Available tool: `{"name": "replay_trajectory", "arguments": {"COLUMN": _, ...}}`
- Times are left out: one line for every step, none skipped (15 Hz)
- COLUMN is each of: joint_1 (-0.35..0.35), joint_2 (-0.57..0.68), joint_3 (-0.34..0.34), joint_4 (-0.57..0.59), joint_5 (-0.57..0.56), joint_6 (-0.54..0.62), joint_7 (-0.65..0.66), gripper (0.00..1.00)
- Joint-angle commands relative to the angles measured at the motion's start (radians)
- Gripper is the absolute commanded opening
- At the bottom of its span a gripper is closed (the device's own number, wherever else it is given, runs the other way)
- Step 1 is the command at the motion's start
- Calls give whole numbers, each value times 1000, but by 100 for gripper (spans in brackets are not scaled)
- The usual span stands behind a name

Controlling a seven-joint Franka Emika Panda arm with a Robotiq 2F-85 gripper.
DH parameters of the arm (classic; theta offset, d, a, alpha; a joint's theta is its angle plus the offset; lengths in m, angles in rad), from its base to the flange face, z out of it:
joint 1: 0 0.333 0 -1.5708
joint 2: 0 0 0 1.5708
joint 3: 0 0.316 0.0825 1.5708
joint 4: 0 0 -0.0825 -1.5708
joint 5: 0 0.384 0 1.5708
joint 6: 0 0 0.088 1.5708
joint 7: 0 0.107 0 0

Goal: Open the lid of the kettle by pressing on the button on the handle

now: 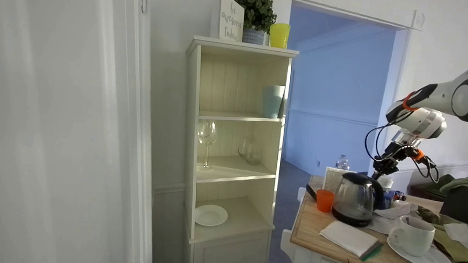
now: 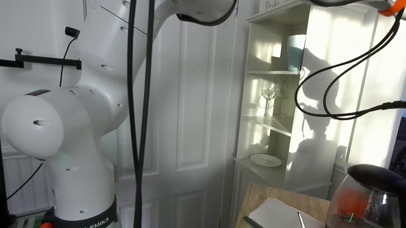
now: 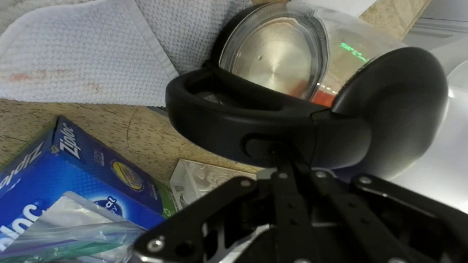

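On the wooden tabletop (image 1: 312,228), the kettle (image 1: 353,198) stands, its handle (image 3: 223,128) just beneath the clenched gripper (image 3: 288,157).

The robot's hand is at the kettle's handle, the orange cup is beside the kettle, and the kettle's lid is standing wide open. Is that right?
Not quite: the lid isn't open. It is shut, down on top of the kettle, as an exterior view shows. The rest is right: the hand is at the handle, and the orange cup is beside the kettle.
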Motion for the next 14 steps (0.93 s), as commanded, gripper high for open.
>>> {"name": "replay_trajectory", "arguments": {"joint_1": 6, "joint_2": 78, "joint_3": 26, "joint_4": 9, "joint_5": -29, "joint_6": -7, "joint_7": 18, "gripper": 5}}
{"name": "replay_trajectory", "arguments": {"joint_1": 8, "joint_2": 79, "joint_3": 27, "joint_4": 5, "joint_5": -33, "joint_6": -6, "joint_7": 18, "gripper": 5}}
{"name": "replay_trajectory", "arguments": {"joint_1": 9, "joint_2": 81, "joint_3": 27, "joint_4": 4, "joint_5": -38, "joint_6": -8, "joint_7": 19, "gripper": 5}}
{"name": "replay_trajectory", "arguments": {"joint_1": 10, "joint_2": 83, "joint_3": 28, "joint_4": 3, "joint_5": -43, "joint_6": -12, "joint_7": 19, "gripper": 5}}
{"name": "replay_trajectory", "arguments": {"joint_1": 12, "joint_2": 86, "joint_3": 28, "joint_4": 2, "joint_5": -48, "joint_6": -10, "joint_7": 20, "gripper": 5}}
{"name": "replay_trajectory", "arguments": {"joint_1": 11, "joint_2": 90, "joint_3": 30, "joint_4": 5, "joint_5": -49, "joint_6": -15, "joint_7": 21, "gripper": 5}}
{"name": "replay_trajectory", "arguments": {"joint_1": 11, "joint_2": 95, "joint_3": 31, "joint_4": 7, "joint_5": -54, "joint_6": -17, "joint_7": 22, "gripper": 5}}
{"name": "replay_trajectory", "arguments": {"joint_1": 11, "joint_2": 99, "joint_3": 31, "joint_4": 12, "joint_5": -57, "joint_6": -20, "joint_7": 24, "gripper": 5}}
{"name": "replay_trajectory", "arguments": {"joint_1": 11, "joint_2": 105, "joint_3": 32, "joint_4": 15, "joint_5": -58, "joint_6": -21, "joint_7": 27, "gripper": 5}}
{"name": "replay_trajectory", "arguments": {"joint_1": 12, "joint_2": 111, "joint_3": 33, "joint_4": 20, "joint_5": -60, "joint_6": -20, "joint_7": 30, "gripper": 5}}
{"name": "replay_trajectory", "arguments": {"joint_1": 11, "joint_2": 116, "joint_3": 34, "joint_4": 28, "joint_5": -63, "joint_6": -29, "joint_7": 33, "gripper": 5}}
{"name": "replay_trajectory", "arguments": {"joint_1": 10, "joint_2": 120, "joint_3": 37, "joint_4": 36, "joint_5": -63, "joint_6": -39, "joint_7": 36, "gripper": 5}}
{"name": "replay_trajectory", "arguments": {"joint_1": 11, "joint_2": 123, "joint_3": 39, "joint_4": 43, "joint_5": -63, "joint_6": -45, "joint_7": 38, "gripper": 5}}
{"name": "replay_trajectory", "arguments": {"joint_1": 10, "joint_2": 126, "joint_3": 40, "joint_4": 50, "joint_5": -64, "joint_6": -56, "joint_7": 40, "gripper": 5}}
